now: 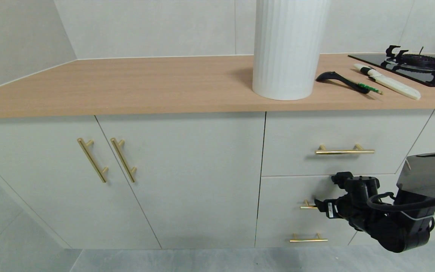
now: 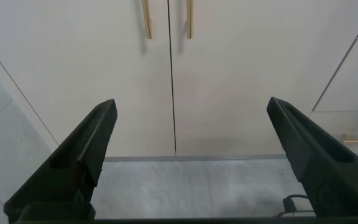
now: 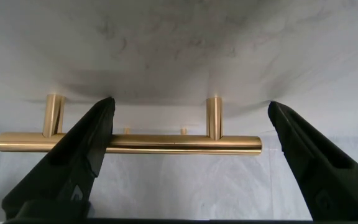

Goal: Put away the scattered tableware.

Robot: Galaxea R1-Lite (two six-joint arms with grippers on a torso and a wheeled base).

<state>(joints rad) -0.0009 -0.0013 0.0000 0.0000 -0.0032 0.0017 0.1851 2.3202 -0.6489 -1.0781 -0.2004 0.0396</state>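
One long table (image 1: 127,87) tops the scene, with a white ribbed jar (image 1: 287,49) standing on it. Beneath, the middle drawer (image 1: 285,204) faces our right gripper (image 3: 189,104), spread wide and empty (the left gripper (image 2: 191,106), likewise wide and empty, sits before the cupboard doors (image 2: 229,81)). The knife (image 1: 387,81) and black ladle (image 1: 344,81) lie right of the jar, near the hob (image 1: 417,62), well above both arms. The drawer's brass handle (image 3: 179,144) lies just ahead of the right gripper, bar level, nothing between. The jaws open along the bar, not across, so we judge one finger will pull the handle.

Wooden countertop (image 1: 127,87) bears a white ribbed canister (image 1: 287,49), black ladle (image 1: 347,82), white knife (image 1: 387,81) and hob (image 1: 421,62)
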